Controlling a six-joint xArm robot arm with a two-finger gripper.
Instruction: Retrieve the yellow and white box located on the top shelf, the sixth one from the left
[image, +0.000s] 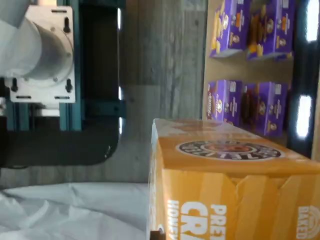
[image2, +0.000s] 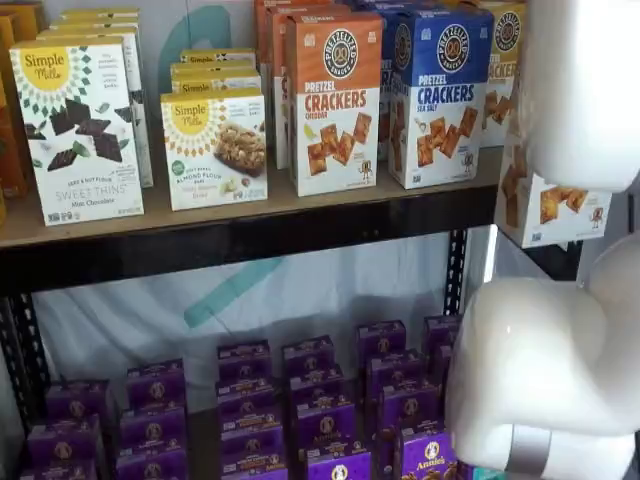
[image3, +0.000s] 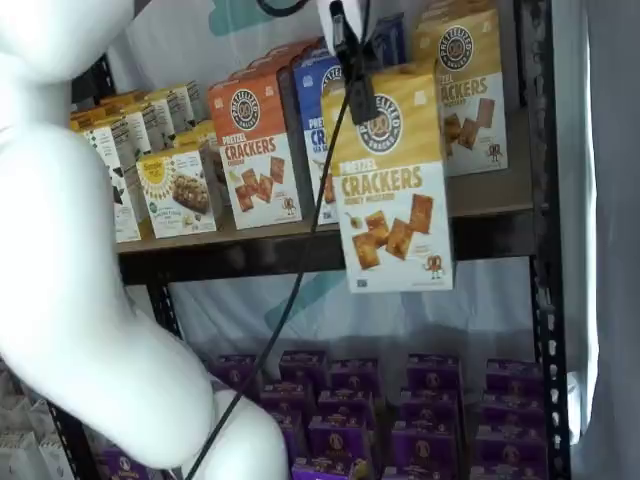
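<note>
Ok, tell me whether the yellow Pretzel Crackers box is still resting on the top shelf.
Apart. In a shelf view the yellow Pretzel Crackers box hangs from the hand, in front of the top shelf, its base below the board.

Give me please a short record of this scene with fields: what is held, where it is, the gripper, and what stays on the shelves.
held item: the yellow and white box of Pretzel Crackers, hanging clear in front of the top shelf
gripper: gripper black fingers closed on the box's top
box tilt: roughly upright
top shelf: orange Pretzel Crackers box, blue Pretzel Crackers box, Simple Mills boxes
lower level: purple boxes
</note>
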